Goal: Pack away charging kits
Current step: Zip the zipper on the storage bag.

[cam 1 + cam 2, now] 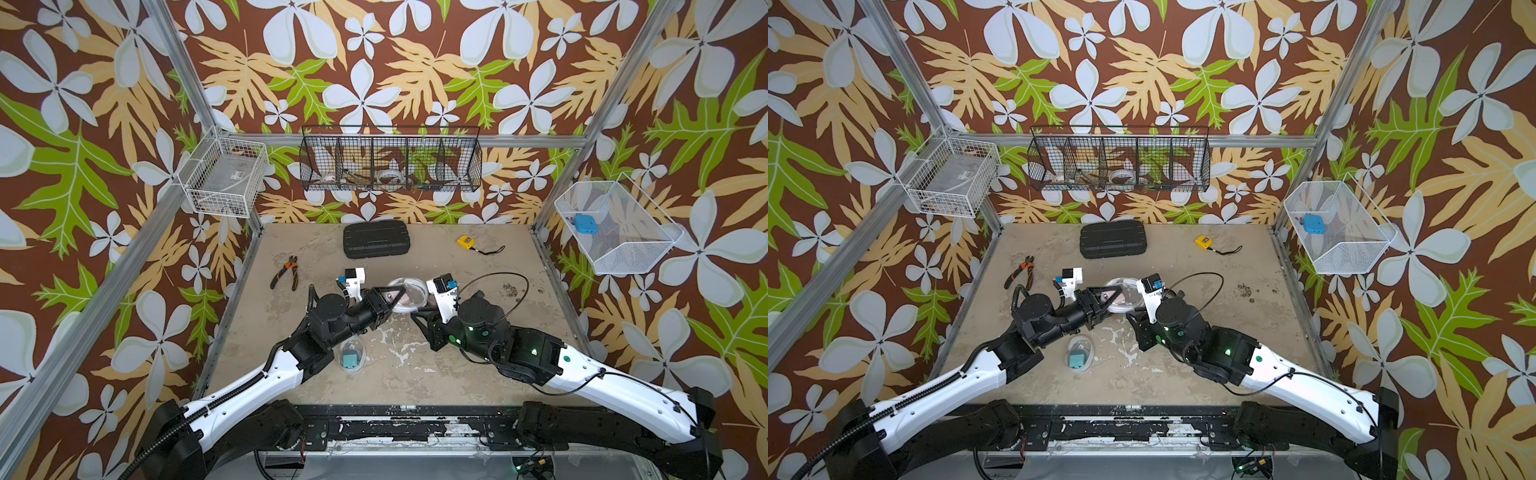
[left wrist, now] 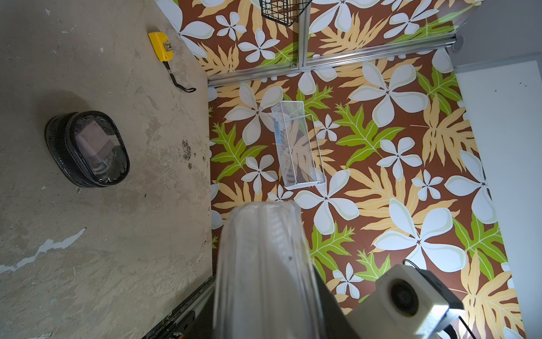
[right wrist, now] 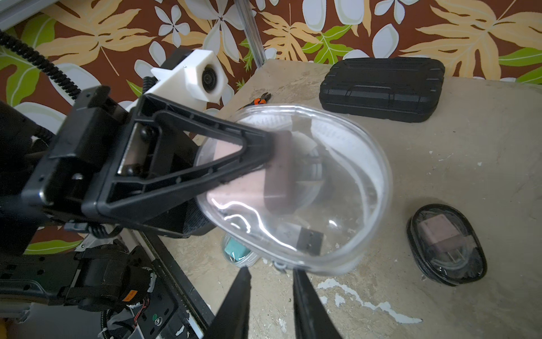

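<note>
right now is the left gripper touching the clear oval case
Touching. In the right wrist view the jaws of the left gripper pinch the clear oval case between them.

You stood before walls (image 1: 415, 50) papered in brown with white flowers and green and tan leaves, aluminium frame rails (image 1: 532, 142) carrying a black wire basket (image 1: 357, 153), and a worn beige tabletop (image 1: 395, 374) with flaking pale patches, evenly lit.

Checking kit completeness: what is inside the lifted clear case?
Inside the clear case: dusty-pink plug, white cable coil, black connector. The left tool covers part of the plug.
</note>
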`<act>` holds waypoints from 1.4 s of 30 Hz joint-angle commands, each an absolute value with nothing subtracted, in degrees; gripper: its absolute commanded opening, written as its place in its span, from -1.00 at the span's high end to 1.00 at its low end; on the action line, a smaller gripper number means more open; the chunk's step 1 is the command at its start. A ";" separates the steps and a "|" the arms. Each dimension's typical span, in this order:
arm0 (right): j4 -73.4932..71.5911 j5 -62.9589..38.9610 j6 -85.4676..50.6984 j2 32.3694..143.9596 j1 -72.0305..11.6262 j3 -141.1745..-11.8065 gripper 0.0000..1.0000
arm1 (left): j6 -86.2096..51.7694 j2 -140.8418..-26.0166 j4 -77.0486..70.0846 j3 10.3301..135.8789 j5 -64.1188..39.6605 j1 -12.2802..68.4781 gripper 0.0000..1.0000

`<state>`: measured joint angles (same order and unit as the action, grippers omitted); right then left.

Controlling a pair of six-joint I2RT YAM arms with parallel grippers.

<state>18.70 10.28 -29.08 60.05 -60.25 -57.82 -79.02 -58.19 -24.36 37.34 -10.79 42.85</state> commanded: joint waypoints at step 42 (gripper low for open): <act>21.76 25.28 -24.44 59.65 -55.96 -56.29 1.00 | -78.13 -57.12 -24.33 37.88 -16.44 41.18 0.89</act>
<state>18.46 17.50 -26.24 59.42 -57.06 -55.64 -79.22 -57.63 -24.23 37.34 -12.27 42.02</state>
